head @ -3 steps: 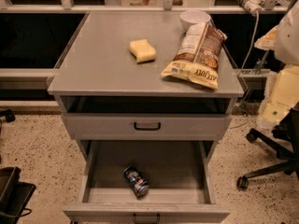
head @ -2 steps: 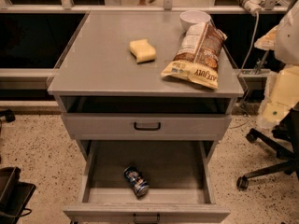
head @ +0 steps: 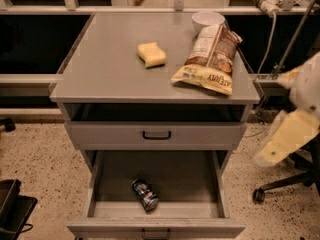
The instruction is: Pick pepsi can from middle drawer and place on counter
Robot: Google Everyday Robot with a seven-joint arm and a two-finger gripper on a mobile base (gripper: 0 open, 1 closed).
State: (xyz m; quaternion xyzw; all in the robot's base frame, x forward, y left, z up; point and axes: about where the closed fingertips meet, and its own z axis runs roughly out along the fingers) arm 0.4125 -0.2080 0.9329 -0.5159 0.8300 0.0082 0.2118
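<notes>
Pepsi can [head: 145,194] lies tipped over in the open middle drawer [head: 175,176], axis running back-left to front-right, down-left of the gripper [head: 272,151] hanging out at the right edge, and I can't tell its grip state.

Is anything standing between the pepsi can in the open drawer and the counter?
Nothing visible. The pepsi can lies uncovered in the middle drawer; the counter has free room at its left. The gripper is off to the drawer's right.

Looks like an office or lab workspace. Shows a grey metal cabinet [head: 110,134] on speckled floor [head: 35,159], a wheeled chair base [head: 280,184] right of it, cables [head: 267,39] behind it, a robot arm [head: 287,134] right of it, gripper at the frame edge.
</notes>
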